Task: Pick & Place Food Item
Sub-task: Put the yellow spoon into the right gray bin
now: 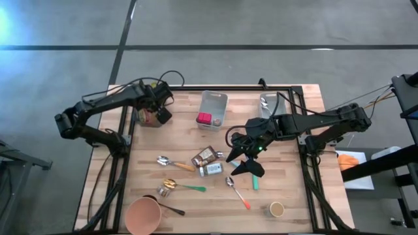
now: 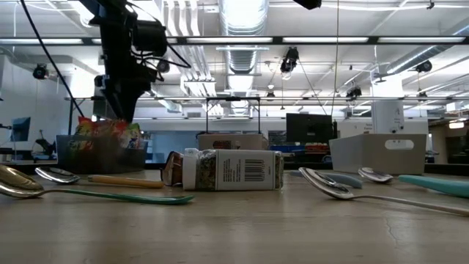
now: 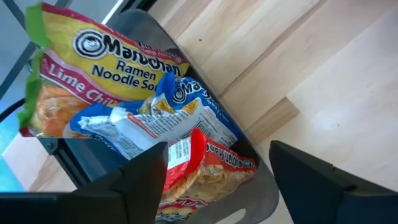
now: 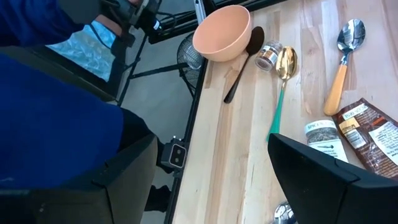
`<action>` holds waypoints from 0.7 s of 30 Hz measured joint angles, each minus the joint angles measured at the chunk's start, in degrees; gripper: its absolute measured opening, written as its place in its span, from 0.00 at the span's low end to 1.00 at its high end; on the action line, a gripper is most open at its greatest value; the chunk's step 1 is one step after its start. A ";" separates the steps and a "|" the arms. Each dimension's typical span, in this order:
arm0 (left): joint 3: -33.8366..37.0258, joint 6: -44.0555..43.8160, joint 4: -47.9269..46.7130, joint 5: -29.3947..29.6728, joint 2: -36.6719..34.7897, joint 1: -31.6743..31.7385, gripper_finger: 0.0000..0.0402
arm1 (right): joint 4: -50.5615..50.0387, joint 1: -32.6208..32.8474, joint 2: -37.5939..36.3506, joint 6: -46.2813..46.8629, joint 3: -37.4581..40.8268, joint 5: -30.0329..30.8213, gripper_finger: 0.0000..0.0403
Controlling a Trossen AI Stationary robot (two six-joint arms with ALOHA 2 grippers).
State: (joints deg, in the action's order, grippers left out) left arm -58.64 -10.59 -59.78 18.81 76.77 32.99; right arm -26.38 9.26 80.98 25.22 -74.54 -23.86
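Several ramen noodle packets (image 3: 124, 68) lie piled in a dark grey bin (image 3: 261, 193) at the table's far left. The bin (image 1: 145, 119) also shows in the low view (image 2: 99, 158), with packets (image 2: 110, 133) sticking up out of it. My left gripper (image 1: 159, 108) hangs open just above the bin, pointing steeply down. Its fingers (image 3: 146, 174) stand on either side of a red packet (image 3: 199, 168) without touching it. My right gripper (image 1: 245, 158) waits open above the table's middle right, with nothing between its fingers (image 4: 311, 168).
A clear bin (image 1: 213, 104) with a pink item (image 1: 204, 119) and a second bin (image 1: 269, 104) stand at the far edge. A brown packet (image 1: 204, 155), a spice jar (image 2: 231, 170), several spoons (image 1: 171, 163), a pink bowl (image 1: 144, 214) and a small cup (image 1: 277, 209) lie mid-table and near.
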 joint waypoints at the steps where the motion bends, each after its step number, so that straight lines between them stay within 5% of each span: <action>1: -0.46 0.00 -0.41 0.00 0.00 0.00 0.71 | -0.01 0.00 -0.01 0.12 0.00 0.00 0.75; 6: -3.62 -0.17 -3.47 -1.91 -0.02 -0.07 0.72 | -0.66 0.00 -0.01 0.23 0.00 0.06 0.75; 11: -6.08 -0.17 -3.90 -18.77 -0.12 -2.97 0.72 | -0.91 0.00 -0.01 -0.01 0.11 1.53 0.75; 16: -6.70 0.20 -3.21 -21.68 -0.17 -15.33 0.72 | -0.93 0.00 0.00 -0.12 0.19 1.56 0.75; 21: -6.70 4.14 1.14 -17.33 -0.11 -30.90 0.72 | -0.91 -0.03 0.01 -0.32 0.22 1.60 0.75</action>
State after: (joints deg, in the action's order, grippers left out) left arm -65.34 -6.45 -58.65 1.47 76.66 2.09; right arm -27.29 9.23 80.99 24.90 -74.32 -22.26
